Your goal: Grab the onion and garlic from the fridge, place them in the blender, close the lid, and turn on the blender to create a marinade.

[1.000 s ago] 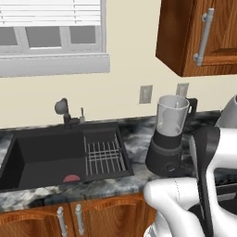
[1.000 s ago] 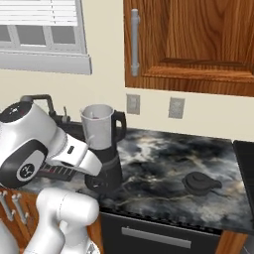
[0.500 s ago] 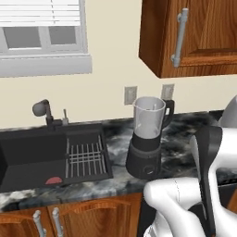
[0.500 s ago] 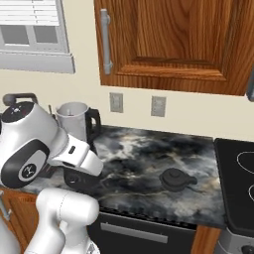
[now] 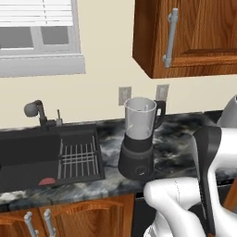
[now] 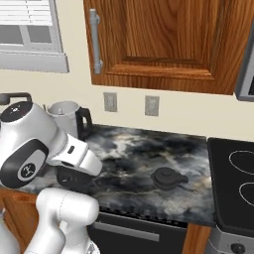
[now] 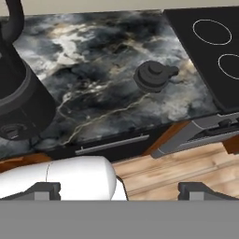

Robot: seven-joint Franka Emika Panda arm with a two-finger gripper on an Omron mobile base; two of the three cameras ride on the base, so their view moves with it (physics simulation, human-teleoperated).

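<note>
The blender (image 5: 139, 139) stands at the centre of the left base view on the dark marbled counter (image 5: 176, 143), its clear jar uncovered. In the right base view the arm hides its base at centre left. The lid (image 6: 167, 178) lies on the counter well apart, right of centre there. In the hand view the tool (image 7: 119, 189) shows two tips spread wide at the bottom, holding nothing; the blender is cut off at the left edge.
</note>
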